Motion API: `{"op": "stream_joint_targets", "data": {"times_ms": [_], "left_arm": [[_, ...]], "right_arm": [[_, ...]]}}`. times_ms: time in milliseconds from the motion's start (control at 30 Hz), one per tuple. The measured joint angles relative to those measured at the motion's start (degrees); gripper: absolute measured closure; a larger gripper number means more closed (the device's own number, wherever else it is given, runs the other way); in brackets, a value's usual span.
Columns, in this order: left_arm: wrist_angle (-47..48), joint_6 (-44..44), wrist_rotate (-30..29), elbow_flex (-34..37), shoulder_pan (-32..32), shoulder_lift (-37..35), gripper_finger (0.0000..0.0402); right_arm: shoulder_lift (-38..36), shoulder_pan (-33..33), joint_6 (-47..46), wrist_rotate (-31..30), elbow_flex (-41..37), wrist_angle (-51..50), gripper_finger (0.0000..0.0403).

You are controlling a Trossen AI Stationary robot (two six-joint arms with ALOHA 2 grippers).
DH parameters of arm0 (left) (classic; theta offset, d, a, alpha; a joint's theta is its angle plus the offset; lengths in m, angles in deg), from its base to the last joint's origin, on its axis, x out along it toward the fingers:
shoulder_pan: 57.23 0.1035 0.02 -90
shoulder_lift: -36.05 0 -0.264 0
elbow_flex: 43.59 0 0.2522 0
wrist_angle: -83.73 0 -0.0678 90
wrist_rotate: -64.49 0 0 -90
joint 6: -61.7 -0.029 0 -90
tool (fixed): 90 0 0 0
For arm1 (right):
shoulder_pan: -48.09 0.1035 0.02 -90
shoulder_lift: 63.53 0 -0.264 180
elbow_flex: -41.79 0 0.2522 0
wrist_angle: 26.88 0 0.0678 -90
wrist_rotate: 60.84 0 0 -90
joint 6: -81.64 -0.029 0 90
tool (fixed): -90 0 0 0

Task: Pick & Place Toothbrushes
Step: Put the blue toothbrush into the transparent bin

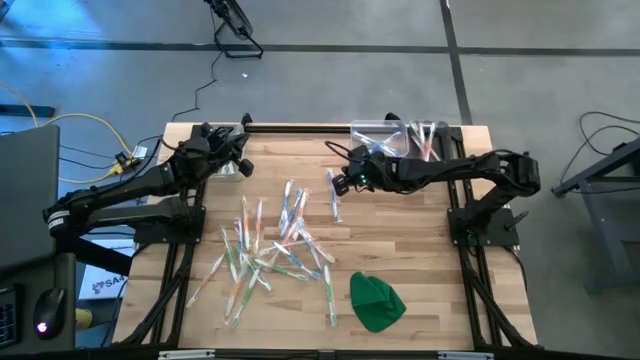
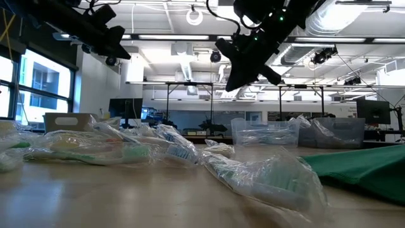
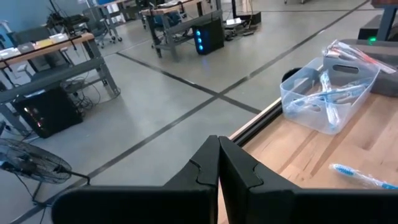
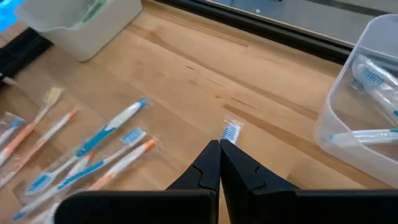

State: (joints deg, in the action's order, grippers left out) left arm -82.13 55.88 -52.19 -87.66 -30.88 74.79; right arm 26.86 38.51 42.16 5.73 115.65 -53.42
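From above, the toothbrushes (image 1: 275,245) lie scattered mid-table; the right gripper (image 1: 338,182) hovers just beyond them. Its wrist view shows the fingers closed, empty, above one blue-bristled brush (image 4: 231,131). The left gripper (image 3: 218,163) is closed, empty.

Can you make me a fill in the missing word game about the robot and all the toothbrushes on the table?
1. Both the left hand and the right hand have their fingers ____.
2. The soft cloth lying at the table's near edge is the colour ____.
3. The clear bin at the far edge behind the right hand has some ____ in it.
4. Most toothbrushes lie in a loose pile on the ____.

Missing words: shut; green; toothbrushes; table
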Motion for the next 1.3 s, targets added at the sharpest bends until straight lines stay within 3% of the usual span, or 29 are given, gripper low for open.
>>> {"op": "stream_joint_targets", "data": {"times_ms": [367, 800, 1100, 1300], "left_arm": [[0.3, 0.1, 4.0, 0.0, -0.1, 0.0, 0.0402], [6.1, -2.2, 4.4, 0.0, -0.1, 0.0, 0.0402], [6.7, -2.9, 4.4, 0.0, -0.1, 0.0, 0.0402], [6.7, -2.9, 4.4, 0.0, -0.1, 0.0, 0.0402]], "right_arm": [[0.0, 0.0, 0.0, 2.4, 0.0, -1.5, 0.0401], [0.0, 1.5, -5.6, 2.6, 0.0, -1.3, 0.0401], [0.0, 4.4, -5.5, 3.0, 0.0, 7.6, 0.0401], [0.0, 4.7, -7.0, 2.4, 0.0, 5.2, 0.0401]]}}
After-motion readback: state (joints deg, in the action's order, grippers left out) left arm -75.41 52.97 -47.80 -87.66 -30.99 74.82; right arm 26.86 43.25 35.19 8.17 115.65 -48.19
